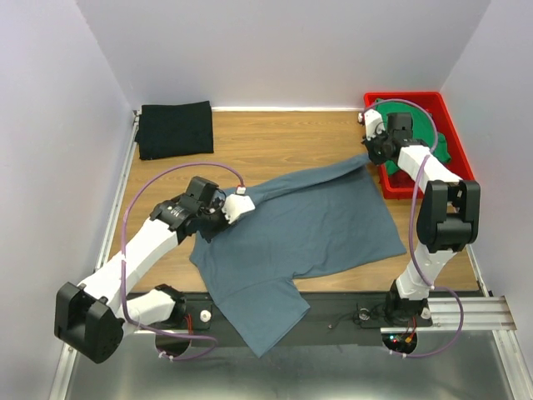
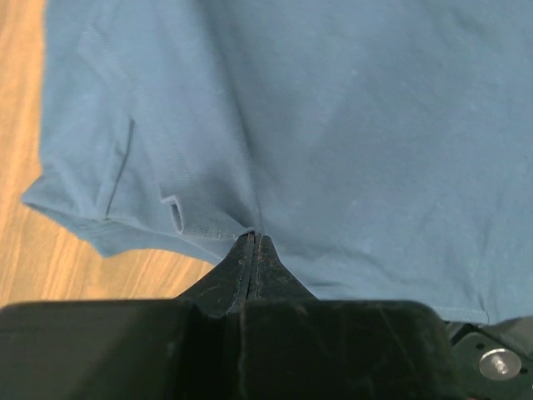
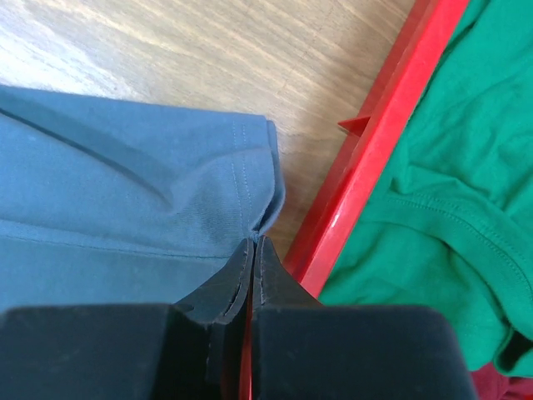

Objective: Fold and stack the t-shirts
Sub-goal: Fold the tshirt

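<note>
The slate blue-grey t-shirt (image 1: 308,229) lies spread across the table's middle, its lower part hanging over the near edge. My left gripper (image 1: 241,203) is shut on the shirt's left edge; in the left wrist view the cloth (image 2: 333,125) puckers into the closed fingertips (image 2: 254,237). My right gripper (image 1: 371,155) is shut on the shirt's far right corner (image 3: 250,179), pinched beside the tray wall (image 3: 254,240). A folded black t-shirt (image 1: 175,129) rests at the back left. A green t-shirt (image 1: 418,123) (image 3: 450,167) lies in the tray, with a bit of dark red t-shirt (image 3: 504,387) under it.
The red plastic tray (image 1: 433,100) stands at the back right, its rim (image 3: 375,158) right next to my right gripper. White walls close in the table on three sides. Bare wood (image 1: 283,142) shows between the black shirt and the tray.
</note>
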`<action>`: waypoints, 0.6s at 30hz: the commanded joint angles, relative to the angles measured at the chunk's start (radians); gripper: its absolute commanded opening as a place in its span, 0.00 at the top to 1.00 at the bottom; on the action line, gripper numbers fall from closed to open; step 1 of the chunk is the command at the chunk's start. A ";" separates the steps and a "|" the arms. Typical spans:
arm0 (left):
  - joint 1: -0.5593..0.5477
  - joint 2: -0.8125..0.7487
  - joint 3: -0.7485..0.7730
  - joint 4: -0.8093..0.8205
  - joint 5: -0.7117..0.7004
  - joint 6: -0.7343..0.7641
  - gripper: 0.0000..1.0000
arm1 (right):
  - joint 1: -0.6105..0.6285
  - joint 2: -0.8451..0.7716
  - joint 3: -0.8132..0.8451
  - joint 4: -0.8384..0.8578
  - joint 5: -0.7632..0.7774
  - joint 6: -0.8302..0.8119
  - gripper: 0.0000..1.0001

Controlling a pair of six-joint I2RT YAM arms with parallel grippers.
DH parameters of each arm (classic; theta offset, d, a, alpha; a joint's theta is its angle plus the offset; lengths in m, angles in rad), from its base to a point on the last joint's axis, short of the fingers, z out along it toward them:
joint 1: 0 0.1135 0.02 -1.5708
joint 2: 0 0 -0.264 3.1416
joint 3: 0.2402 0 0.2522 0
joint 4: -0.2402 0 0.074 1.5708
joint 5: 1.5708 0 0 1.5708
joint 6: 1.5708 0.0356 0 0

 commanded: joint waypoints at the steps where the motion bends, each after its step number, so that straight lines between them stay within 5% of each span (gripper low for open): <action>1: -0.024 0.014 -0.020 -0.045 0.014 0.033 1.00 | -0.011 -0.046 -0.021 -0.001 0.019 -0.048 0.99; 6: -0.038 0.046 -0.023 -0.066 0.030 0.065 0.95 | -0.011 -0.037 -0.041 -0.028 0.022 -0.082 0.99; 8: -0.038 0.064 -0.014 -0.094 0.050 0.082 0.72 | -0.011 -0.026 -0.030 -0.048 0.029 -0.089 0.86; 9: -0.039 0.066 -0.008 -0.112 0.057 0.097 0.47 | -0.011 -0.026 -0.026 -0.051 0.034 -0.094 0.80; 11: -0.039 0.049 0.014 -0.123 0.075 0.106 0.31 | -0.011 -0.029 -0.013 -0.053 0.039 -0.091 0.59; 16: -0.024 0.035 0.080 -0.061 0.072 0.031 0.23 | -0.011 -0.026 0.072 -0.087 -0.027 -0.042 0.32; 18: 0.022 0.064 0.103 -0.030 0.054 0.024 0.23 | -0.008 -0.014 0.123 -0.123 -0.053 -0.014 0.32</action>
